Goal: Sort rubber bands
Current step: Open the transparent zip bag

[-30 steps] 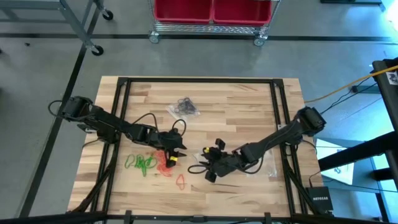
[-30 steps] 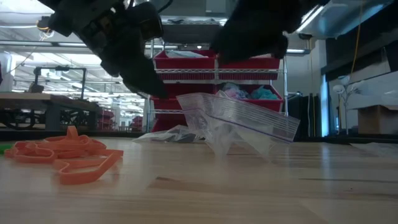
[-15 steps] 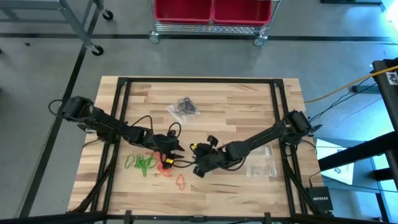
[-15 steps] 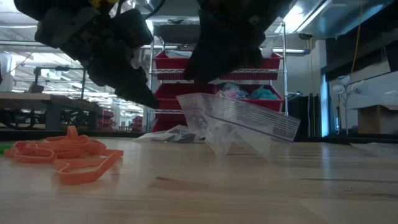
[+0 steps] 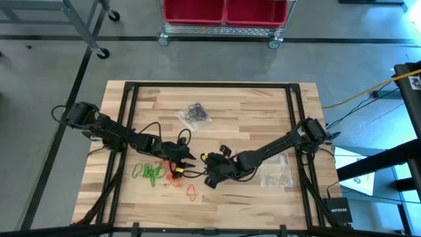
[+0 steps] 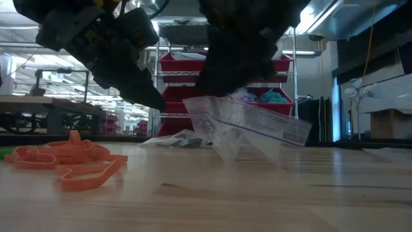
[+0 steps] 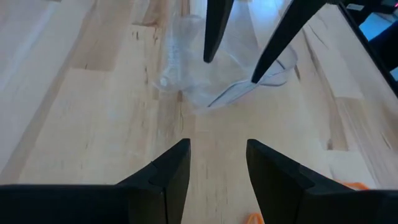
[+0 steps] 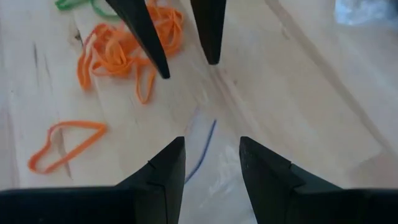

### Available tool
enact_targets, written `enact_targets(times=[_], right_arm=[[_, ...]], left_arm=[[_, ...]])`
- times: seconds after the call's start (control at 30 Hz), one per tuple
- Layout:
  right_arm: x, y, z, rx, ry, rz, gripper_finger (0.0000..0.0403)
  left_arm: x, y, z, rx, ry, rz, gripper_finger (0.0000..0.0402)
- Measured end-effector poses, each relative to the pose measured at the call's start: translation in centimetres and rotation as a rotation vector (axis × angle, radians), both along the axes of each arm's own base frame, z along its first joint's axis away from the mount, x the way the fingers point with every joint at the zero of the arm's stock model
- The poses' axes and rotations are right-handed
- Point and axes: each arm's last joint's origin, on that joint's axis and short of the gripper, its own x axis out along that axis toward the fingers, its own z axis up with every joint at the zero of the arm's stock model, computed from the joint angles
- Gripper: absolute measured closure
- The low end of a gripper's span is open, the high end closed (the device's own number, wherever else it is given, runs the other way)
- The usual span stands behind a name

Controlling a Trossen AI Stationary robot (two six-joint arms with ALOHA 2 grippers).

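We hold our left pincer (image 5: 189, 160) and right pincer (image 5: 205, 172) tip to tip, both parted and empty, over a clear bag (image 6: 248, 125) mid-counter, likely to open it for the orange bands (image 5: 175, 174) and green bands (image 5: 148, 172) near the counter's (image 5: 263, 105) front-left.

The place was a robotics lab or workshop set in an industrial hall. A pale butcher-block wooden table (image 5: 250, 99) in a black metal frame stood on a bare grey concrete floor (image 5: 52, 66) marked with dark lines. Behind it stood a wheeled chrome wire shelving cart (image 5: 223, 31) holding red plastic bins (image 5: 223, 10), and a yellow cable (image 5: 358, 95) crossed the floor.
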Motion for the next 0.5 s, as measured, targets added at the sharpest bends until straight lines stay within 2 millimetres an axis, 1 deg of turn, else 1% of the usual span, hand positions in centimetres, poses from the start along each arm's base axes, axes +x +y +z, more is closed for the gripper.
enact_targets(times=[0.13,0.5], right_arm=[[0.07,-0.03,0.19,-0.014,-0.019,-0.013,0.0260],[0.28,0.16,0.32,0.008,-0.033,0.028,0.0260]], left_arm=[[0.00,0.00,0.00,-0.003,0.000,0.002,0.0251],[0.13,0.02,0.17,0.006,-0.023,0.001,0.0251]])
